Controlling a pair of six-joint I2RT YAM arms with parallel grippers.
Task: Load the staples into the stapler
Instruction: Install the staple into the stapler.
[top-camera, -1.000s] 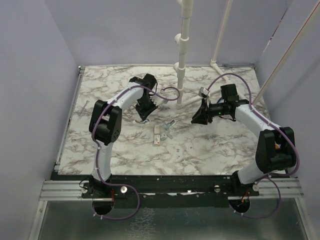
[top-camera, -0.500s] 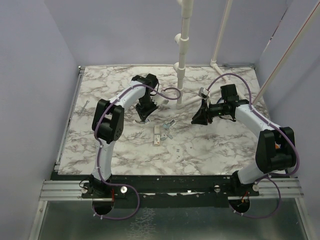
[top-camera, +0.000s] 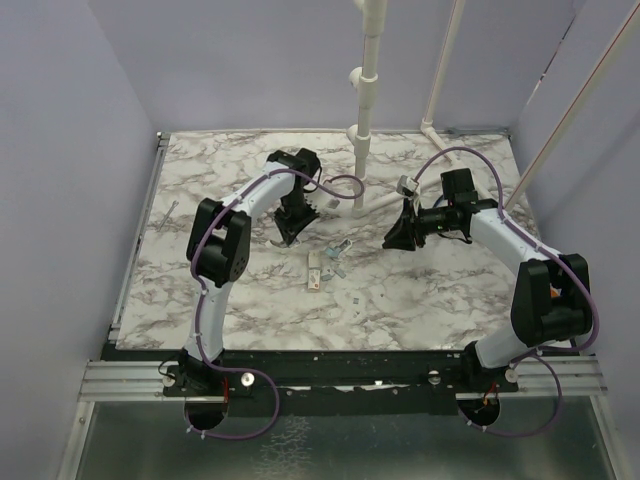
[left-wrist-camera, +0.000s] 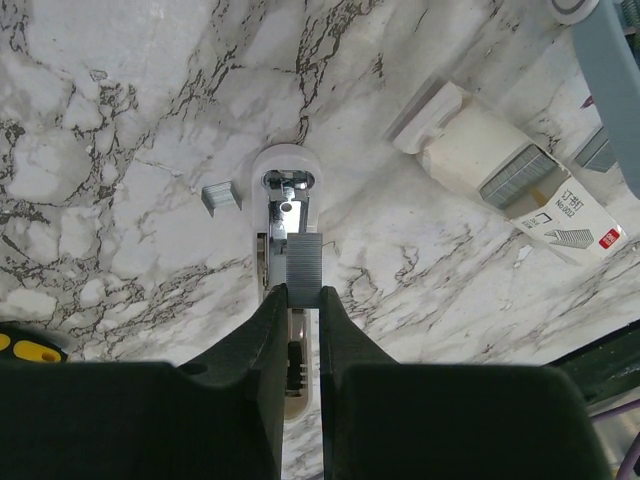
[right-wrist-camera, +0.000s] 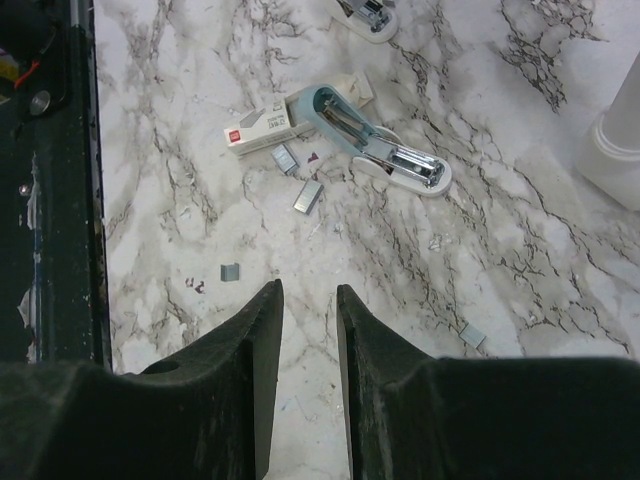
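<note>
Left gripper (left-wrist-camera: 303, 293) pinches the staples (left-wrist-camera: 304, 262) directly above the open stapler (left-wrist-camera: 285, 157), strip parallel to the channel. Right gripper (right-wrist-camera: 305, 300) is slightly spread and empty.

White, grey-veined marble-patterned tabletop (top-camera: 420, 300) spreads beneath the left gripper (top-camera: 284, 237); plain lavender walls (top-camera: 60, 150) enclose it, upright white plastic pipes (top-camera: 368, 100) beyond.

Top external camera high behind the arm bases, looking down over the whole marble table (top-camera: 430, 300), left wrist camera close, aimed straight down past the left gripper (left-wrist-camera: 302, 295), right wrist camera higher (facing the scene's left), all three sharing the white staple box (top-camera: 315, 272).
</note>
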